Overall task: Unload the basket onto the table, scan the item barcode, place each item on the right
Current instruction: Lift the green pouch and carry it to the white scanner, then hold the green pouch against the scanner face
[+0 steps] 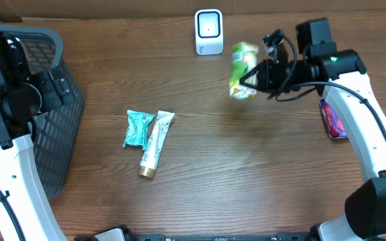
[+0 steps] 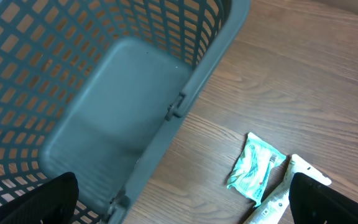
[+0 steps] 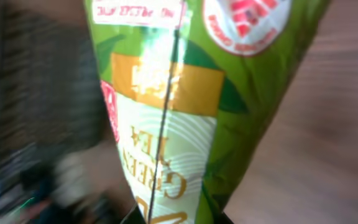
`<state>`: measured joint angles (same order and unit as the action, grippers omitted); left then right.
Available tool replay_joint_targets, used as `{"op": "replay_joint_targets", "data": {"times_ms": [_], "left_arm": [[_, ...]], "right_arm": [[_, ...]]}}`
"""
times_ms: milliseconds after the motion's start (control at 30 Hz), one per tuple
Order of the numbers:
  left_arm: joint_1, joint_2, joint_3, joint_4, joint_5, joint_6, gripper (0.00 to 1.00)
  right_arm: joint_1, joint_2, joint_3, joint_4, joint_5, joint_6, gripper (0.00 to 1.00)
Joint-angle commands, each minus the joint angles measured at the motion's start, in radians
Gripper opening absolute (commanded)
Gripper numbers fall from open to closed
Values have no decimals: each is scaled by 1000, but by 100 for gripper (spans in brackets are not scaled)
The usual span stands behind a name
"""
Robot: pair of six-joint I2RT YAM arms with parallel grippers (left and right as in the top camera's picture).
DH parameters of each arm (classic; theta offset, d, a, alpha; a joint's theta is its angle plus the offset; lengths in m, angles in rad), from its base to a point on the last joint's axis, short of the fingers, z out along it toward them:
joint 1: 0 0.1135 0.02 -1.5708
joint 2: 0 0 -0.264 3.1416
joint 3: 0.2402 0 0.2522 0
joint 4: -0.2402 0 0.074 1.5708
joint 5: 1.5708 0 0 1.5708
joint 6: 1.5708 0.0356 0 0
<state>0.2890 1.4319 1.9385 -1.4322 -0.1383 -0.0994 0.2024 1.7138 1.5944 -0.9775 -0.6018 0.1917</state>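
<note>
From overhead you see your right tool pinching the green tea packet by one end, held up off the desk just right of the white scanner. A teal sachet and a tube lie touching mid-desk; a purple packet lies beneath your right arm. On the left wrist, your left tool stands spread wide at the grey basket edge, holding nothing. On the right wrist, the packet fills the view, blurred, its printed front facing you
</note>
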Motion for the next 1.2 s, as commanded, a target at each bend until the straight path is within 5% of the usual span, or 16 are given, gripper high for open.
{"op": "replay_joint_targets", "data": {"times_ms": [0, 67, 300, 600, 867, 1167], "left_arm": [[2, 2, 19, 3, 12, -13, 99], [3, 2, 18, 3, 12, -13, 99], [3, 2, 19, 3, 12, -13, 99], [3, 2, 19, 3, 12, -13, 100], [3, 2, 19, 3, 12, -13, 100], [3, 2, 19, 3, 12, -13, 100]], "right_arm": [[80, -11, 159, 25, 629, 93, 4], [117, 28, 209, 43, 794, 77, 3], [243, 258, 268, 373, 1201, -345, 4], [298, 493, 267, 816, 1313, -1012, 4], [300, 602, 267, 950, 1324, -1165, 4], [300, 629, 267, 977, 1310, -1168, 4]]}}
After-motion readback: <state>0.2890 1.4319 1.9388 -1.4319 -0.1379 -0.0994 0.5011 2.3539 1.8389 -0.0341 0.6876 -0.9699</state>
